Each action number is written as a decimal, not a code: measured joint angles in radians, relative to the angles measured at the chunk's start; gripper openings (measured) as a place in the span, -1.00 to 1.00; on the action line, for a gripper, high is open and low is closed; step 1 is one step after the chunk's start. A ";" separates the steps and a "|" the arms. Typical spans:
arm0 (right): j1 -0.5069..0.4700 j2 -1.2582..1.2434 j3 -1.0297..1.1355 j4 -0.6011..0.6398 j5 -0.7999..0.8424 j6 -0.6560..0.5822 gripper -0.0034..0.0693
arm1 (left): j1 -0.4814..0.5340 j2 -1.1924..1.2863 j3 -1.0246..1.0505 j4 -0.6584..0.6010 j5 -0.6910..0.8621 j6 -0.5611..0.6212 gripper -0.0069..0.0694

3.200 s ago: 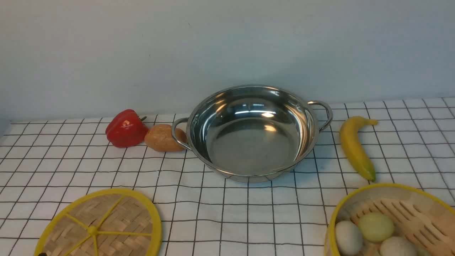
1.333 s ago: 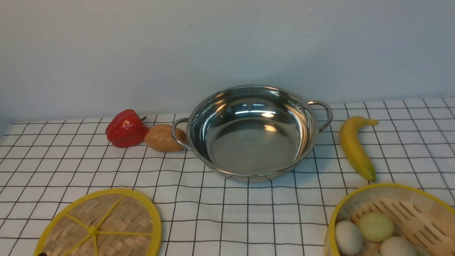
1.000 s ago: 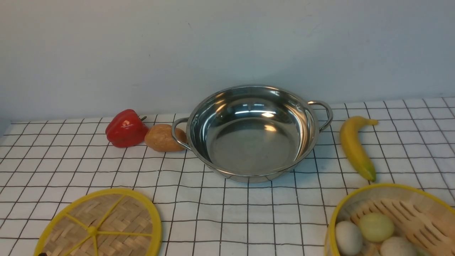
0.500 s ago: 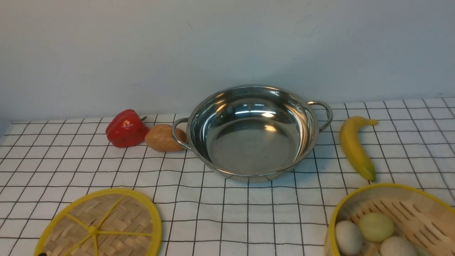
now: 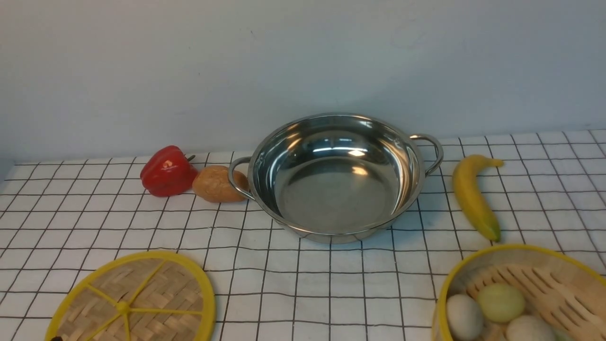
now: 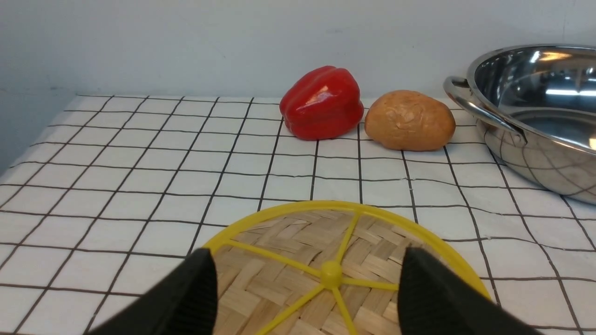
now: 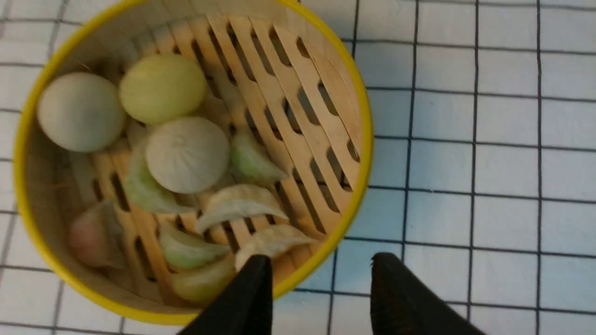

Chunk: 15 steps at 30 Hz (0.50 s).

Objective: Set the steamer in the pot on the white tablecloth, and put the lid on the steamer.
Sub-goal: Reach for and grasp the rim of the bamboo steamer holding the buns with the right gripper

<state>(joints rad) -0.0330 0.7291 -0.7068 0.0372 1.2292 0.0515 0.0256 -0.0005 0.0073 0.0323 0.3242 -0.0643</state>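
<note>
White tablecloth (image 5: 331,284) with pot (image 5: 336,194), steamer (image 5: 521,253) and lid (image 5: 142,293) set apart.
The pot stands at the back centre; the steamer of buns (image 7: 186,153) and dumplings (image 7: 237,207) sits front right, the lid lies flat front left. The left gripper (image 6: 307,253) hangs above the lid, released, fingers wide apart. The right gripper (image 7: 322,257) hovers above and just in front of the steamer's rim unclenched, both fingers outside, gripping nothing.

1. You saw the pot (image 5: 337,201) in polished metal, glossy like a mirror.
2. Your lid (image 5: 142,296) was woven bamboo, matt and rough, with a smooth yellow rim.
3. Your steamer (image 7: 298,107) had matt, pale wooden slats.
4. The white tablecloth (image 5: 331,284) was matt cloth.
5. The red pepper (image 6: 322,103) looked glossy and smooth.
</note>
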 joint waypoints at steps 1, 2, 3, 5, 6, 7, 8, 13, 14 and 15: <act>0.000 0.077 -0.005 -0.016 0.000 0.001 0.04 | 0.000 0.000 0.000 0.000 0.000 0.000 0.45; 0.006 0.131 -0.006 -0.020 0.000 0.003 0.09 | 0.000 0.000 0.000 0.000 0.000 0.000 0.45; 0.024 0.199 -0.007 -0.021 0.000 0.001 0.16 | 0.000 0.000 0.000 0.000 0.000 0.000 0.45; 0.041 0.239 -0.007 -0.021 -0.004 -0.002 0.18 | 0.000 0.000 0.000 0.000 0.000 0.000 0.45; 0.059 0.284 -0.007 -0.026 -0.020 -0.005 0.21 | 0.000 0.000 0.000 0.000 0.000 0.000 0.45; 0.065 0.307 -0.007 -0.037 -0.030 -0.005 0.22 | 0.000 0.000 0.000 0.000 0.000 0.000 0.45; 0.068 0.331 -0.007 -0.047 -0.042 -0.004 0.23 | 0.000 0.000 0.000 0.000 0.000 0.000 0.45; 0.071 0.482 -0.008 -0.108 -0.138 0.033 0.24 | 0.000 0.000 0.000 0.000 0.000 0.000 0.45; 0.071 0.515 -0.009 -0.115 -0.163 0.035 0.24 | 0.000 0.000 0.000 0.000 0.000 0.000 0.45; 0.071 0.526 -0.009 -0.118 -0.172 0.037 0.24 | 0.000 0.000 0.000 0.000 0.000 0.000 0.45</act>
<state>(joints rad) 0.0378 1.2552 -0.7159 -0.0808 1.0575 0.0881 0.0256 -0.0005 0.0073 0.0323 0.3242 -0.0643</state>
